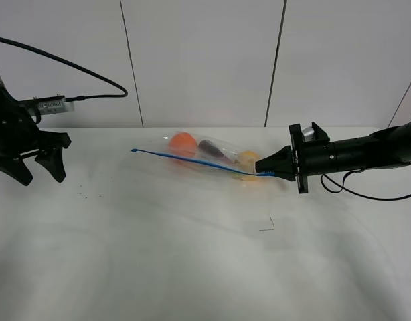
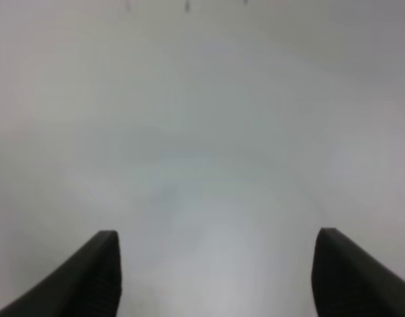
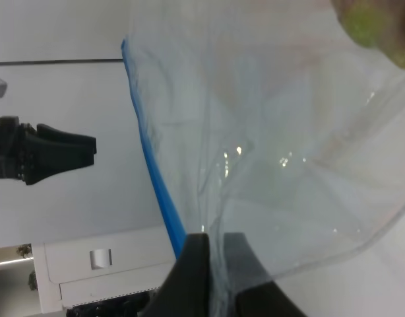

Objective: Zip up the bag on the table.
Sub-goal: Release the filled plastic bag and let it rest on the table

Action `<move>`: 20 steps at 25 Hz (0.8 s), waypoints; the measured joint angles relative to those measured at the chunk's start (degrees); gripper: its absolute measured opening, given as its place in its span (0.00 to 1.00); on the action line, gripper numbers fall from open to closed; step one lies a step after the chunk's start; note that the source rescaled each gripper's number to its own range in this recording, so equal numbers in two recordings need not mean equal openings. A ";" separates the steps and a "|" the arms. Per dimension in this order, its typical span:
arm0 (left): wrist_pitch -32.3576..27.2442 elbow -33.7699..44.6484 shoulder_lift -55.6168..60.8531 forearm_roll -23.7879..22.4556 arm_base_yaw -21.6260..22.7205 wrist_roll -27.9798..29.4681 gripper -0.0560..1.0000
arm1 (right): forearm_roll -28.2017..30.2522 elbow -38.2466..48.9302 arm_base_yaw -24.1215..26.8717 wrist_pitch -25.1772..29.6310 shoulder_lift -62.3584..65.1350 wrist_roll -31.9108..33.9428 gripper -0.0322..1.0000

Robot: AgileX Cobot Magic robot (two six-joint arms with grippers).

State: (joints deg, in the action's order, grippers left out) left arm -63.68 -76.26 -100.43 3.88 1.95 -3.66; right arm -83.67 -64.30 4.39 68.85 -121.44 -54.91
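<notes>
While lying across the far middle of the white table (image 1: 192, 267), held at one corner only: the clear zip bag (image 1: 215, 152) of orange, purple and yellow produce. Clamped there by the right gripper (image 1: 264, 168), closed tight on the end of the blue zipper strip (image 1: 185, 159), with film bunched between the fingers (image 3: 192, 271) and nothing else in them. Well apart from the bag's free end, hanging over the tabletop: the left gripper (image 1: 43, 175), spread wide and empty. Cannot tell whether any length of the strip is pressed together; reads as one thin blue line from above, fairly straight from the right wrist. Judged late: one end anchored, other end free, run along the seal most likely done.
</notes>
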 joint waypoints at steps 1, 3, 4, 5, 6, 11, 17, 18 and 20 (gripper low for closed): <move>-1.07 0.00 0.00 -0.23 0.00 0.06 1.00 | 0.00 0.00 0.00 0.00 0.00 0.00 0.03; -2.72 0.00 0.00 -0.17 0.00 0.21 1.00 | 0.00 0.00 0.00 0.00 0.00 0.00 0.03; -2.72 -0.07 0.00 -0.01 0.00 0.21 1.00 | 0.00 0.00 0.00 0.00 0.00 0.00 0.03; -2.72 -0.07 0.04 0.22 0.00 0.21 1.00 | 0.00 0.00 0.00 0.00 0.00 0.00 0.03; -2.72 0.08 0.11 0.42 0.00 0.39 1.00 | 0.00 0.00 0.00 0.00 0.00 0.00 0.03; -2.72 5.99 4.50 1.13 0.00 1.08 1.00 | 0.00 0.00 0.00 0.00 0.00 0.00 0.03; -2.72 23.36 16.47 0.96 0.00 0.11 1.00 | 0.00 0.00 0.00 0.00 0.00 0.00 0.03; -2.72 26.51 18.99 0.94 0.00 -0.16 1.00 | 0.00 0.00 0.00 0.00 0.00 0.00 0.03; -2.51 32.44 23.57 0.89 0.00 -0.45 1.00 | 0.00 0.00 0.00 0.00 0.00 0.00 0.03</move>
State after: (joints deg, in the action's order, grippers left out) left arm -66.19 -43.82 -76.86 4.77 1.95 -4.11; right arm -83.67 -64.30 4.39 68.85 -121.44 -54.91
